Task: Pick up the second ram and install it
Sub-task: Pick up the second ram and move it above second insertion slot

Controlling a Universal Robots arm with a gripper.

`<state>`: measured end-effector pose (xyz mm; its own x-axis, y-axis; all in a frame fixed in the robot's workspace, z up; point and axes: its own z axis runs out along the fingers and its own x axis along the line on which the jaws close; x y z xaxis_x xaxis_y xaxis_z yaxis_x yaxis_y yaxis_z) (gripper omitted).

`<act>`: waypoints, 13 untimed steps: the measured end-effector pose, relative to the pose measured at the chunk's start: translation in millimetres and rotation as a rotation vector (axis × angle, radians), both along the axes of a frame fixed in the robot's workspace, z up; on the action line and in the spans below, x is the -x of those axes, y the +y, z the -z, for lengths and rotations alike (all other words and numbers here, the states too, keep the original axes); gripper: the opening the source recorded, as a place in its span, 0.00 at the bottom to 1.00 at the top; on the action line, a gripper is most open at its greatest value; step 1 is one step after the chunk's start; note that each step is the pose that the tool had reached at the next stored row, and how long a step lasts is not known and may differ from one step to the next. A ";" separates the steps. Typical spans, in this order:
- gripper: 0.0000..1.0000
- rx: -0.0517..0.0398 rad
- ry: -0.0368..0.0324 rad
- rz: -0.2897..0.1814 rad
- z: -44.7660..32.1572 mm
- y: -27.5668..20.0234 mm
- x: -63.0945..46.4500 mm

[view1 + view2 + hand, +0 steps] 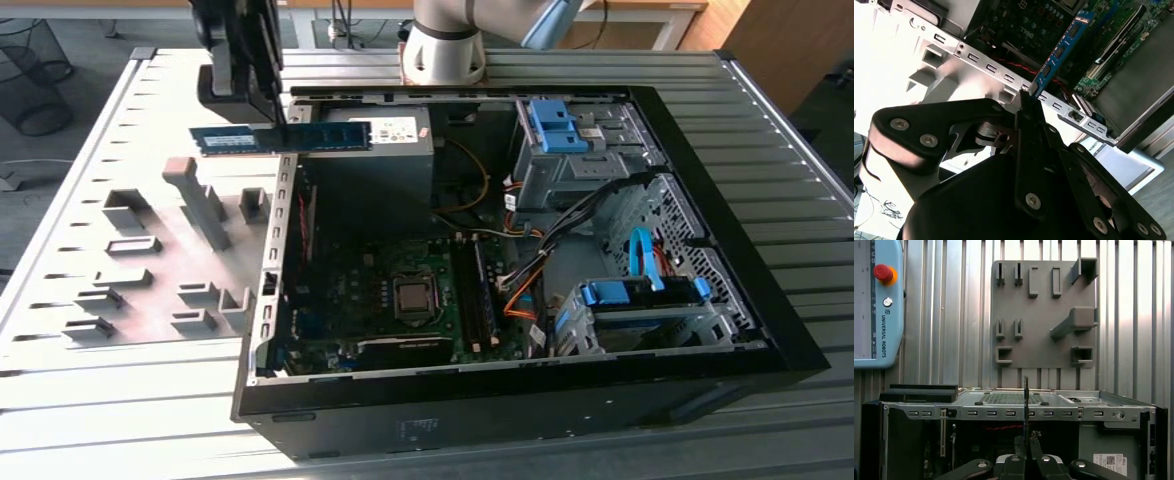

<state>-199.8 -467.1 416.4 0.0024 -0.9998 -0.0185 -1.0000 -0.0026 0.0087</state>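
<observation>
The second ram (280,138) is a thin blue stick with dark chips. It hangs level above the rear left wall of the open computer case (747,270), partly over the grey fixture plate (147,260). My gripper (283,122) is shut on its upper edge. In the second wrist view the ram (1059,52) sticks out from the closed gripper (1028,97) toward the motherboard (1054,20). In the first wrist view the ram (1026,405) shows edge-on above the gripper (1026,444). The motherboard (387,290) lies in the case, with long dark memory slots (475,290) beside the processor socket.
A grey power supply (387,160) sits at the case's back. Blue drive brackets (558,125) (641,292) and cables (527,270) fill the exterior view's right side. Grey fixture blocks (200,200) stand on the plate. A teach pendant (876,305) lies on the ribbed table.
</observation>
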 end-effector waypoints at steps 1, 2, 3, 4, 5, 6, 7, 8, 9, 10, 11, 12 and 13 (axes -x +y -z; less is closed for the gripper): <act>0.14 -0.0001 0.0000 0.000 0.0 0.0 -0.4; 0.14 0.0000 0.0000 0.000 0.0 0.0 -0.9; 0.14 -0.0001 -0.0001 0.000 0.0 0.0 -1.4; 0.14 0.0000 0.0000 0.000 0.0 0.0 -1.8; 0.14 0.0000 0.0000 0.000 0.0 0.0 -2.3; 0.14 0.0000 -0.0001 0.000 0.0 0.0 -2.8; 0.14 0.0000 0.0000 0.000 0.0 0.0 -3.3; 0.14 0.0000 -0.0001 0.000 0.0 0.0 -3.9; 0.14 0.0001 0.0001 0.000 0.0 0.0 -4.6; 0.14 0.0000 0.0001 0.000 0.0 0.0 -5.3; 0.14 0.0000 -0.0001 0.000 0.0 0.0 -6.4; 0.14 0.0000 -0.0001 0.000 0.0 0.0 -8.2; 0.14 0.0000 0.0000 0.000 0.0 0.0 -10.3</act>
<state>-189.5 -467.1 416.4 0.0024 -0.9998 -0.0185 -1.0000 -0.0025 0.0087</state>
